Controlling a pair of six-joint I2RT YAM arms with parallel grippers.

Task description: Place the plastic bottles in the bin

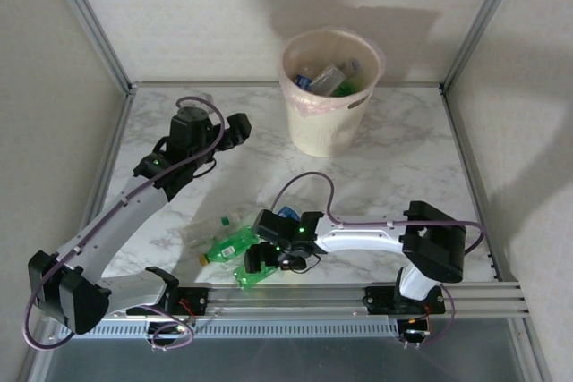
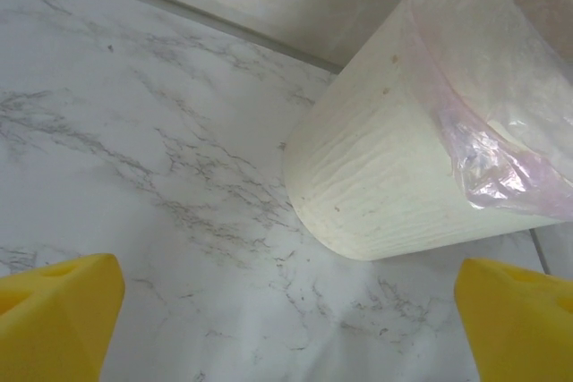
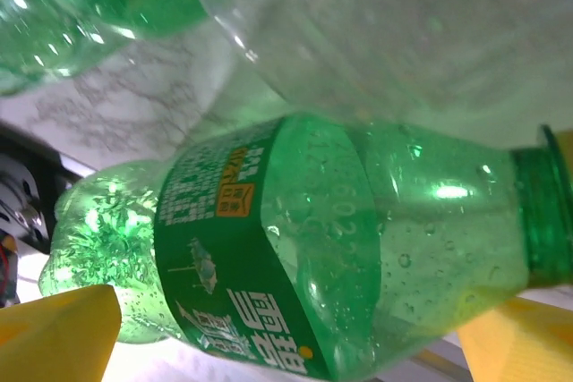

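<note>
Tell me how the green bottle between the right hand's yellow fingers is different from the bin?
The green bottle lies on its side; the bin stands upright. The bottle is see-through green; the bin is cream with a pinkish bag. The bottle is far smaller than the bin. Both rest on the marble table.

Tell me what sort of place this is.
Probably a robot test cell in a lab: a marble-patterned table walled by plain panels on metal posts, with a mounting rail along its near edge.
</note>
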